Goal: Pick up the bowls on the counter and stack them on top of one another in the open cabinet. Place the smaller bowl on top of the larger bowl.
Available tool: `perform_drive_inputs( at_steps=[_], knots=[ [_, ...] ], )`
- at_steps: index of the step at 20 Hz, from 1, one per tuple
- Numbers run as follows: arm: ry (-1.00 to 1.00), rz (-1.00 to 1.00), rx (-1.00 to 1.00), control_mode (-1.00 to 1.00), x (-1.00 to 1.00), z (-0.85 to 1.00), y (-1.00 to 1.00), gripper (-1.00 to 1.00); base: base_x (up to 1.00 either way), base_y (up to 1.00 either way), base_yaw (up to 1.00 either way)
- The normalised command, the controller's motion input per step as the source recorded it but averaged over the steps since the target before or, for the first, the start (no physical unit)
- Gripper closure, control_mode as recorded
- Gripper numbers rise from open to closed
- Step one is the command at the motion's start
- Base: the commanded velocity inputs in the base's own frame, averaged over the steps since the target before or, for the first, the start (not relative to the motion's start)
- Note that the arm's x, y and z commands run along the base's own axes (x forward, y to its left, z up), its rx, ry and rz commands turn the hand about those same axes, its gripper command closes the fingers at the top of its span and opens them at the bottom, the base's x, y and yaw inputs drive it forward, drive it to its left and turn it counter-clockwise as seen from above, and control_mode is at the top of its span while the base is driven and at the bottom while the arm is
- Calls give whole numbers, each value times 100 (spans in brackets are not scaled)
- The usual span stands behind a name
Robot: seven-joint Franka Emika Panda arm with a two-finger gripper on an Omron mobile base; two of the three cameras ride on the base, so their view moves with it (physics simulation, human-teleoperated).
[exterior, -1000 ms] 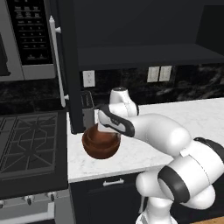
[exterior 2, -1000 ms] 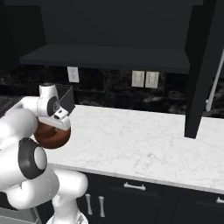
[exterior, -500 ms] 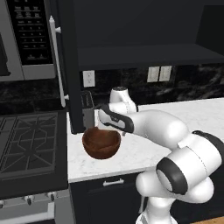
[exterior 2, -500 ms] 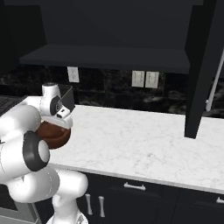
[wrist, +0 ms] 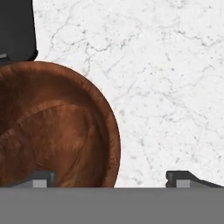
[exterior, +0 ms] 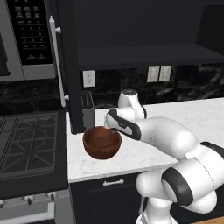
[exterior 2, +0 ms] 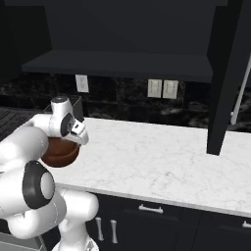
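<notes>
Steel microwave [exterior: 26,39] and black stovetop [exterior: 26,148] are sitting at the far left; beside them the larger bowl [exterior: 102,142] is resting on the worktop [exterior: 188,118], its rim between the jaws of the open pincer [wrist: 111,181], one fingertip [wrist: 41,179] inside and one outside. Further right, the open cabinet [exterior: 144,54] shelf is standing bare. I judge the task partly done: the smaller bowl is already inside this one, and both still need shelving.
</notes>
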Motion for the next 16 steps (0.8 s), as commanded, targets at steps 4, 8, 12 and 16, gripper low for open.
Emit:
perform_drive_inputs(
  at_steps=[4,8,12,16],
  knots=[
    [-6,7,0,-100,29,-53,0,-100,0,0,0],
    [-5,4,3,-100,42,-57,19,-100,0,0,0],
    [3,6,1,-100,3,-83,37,-100,0,0,0],
    [7,15,0,-100,-70,-74,2,-100,0,0,0]
  ],
)
